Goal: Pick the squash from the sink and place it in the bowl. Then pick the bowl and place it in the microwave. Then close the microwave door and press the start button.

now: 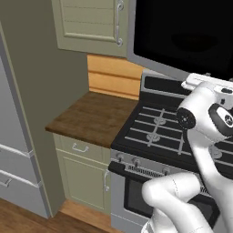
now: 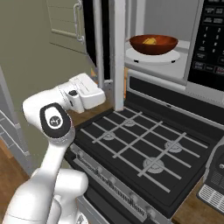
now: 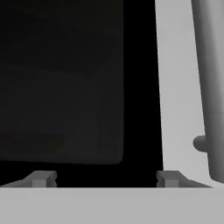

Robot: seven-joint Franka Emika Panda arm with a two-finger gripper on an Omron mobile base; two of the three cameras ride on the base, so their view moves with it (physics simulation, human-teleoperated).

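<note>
The microwave (image 2: 175, 26) stands open with the reddish-brown bowl (image 2: 162, 45) on its white turntable plate. The yellow squash (image 2: 150, 41) lies inside the bowl. The microwave door (image 2: 116, 52) is swung out and seen edge-on; its black glass (image 1: 182, 32) faces the left base camera. My gripper (image 3: 106, 179) is open, empty and close to the outer face of the door. The black window (image 3: 61, 78) lies straight ahead of it, with the grey frame (image 3: 179, 87) and the bar handle (image 3: 212, 87) to the right. The sink is out of view.
The microwave's keypad panel (image 2: 209, 35) is right of the cavity. Below are the black stove top (image 2: 140, 144) with grates and the oven. A wooden counter (image 1: 91, 116) and green cabinet doors (image 1: 91, 20) lie to the left, beside a tall grey wall.
</note>
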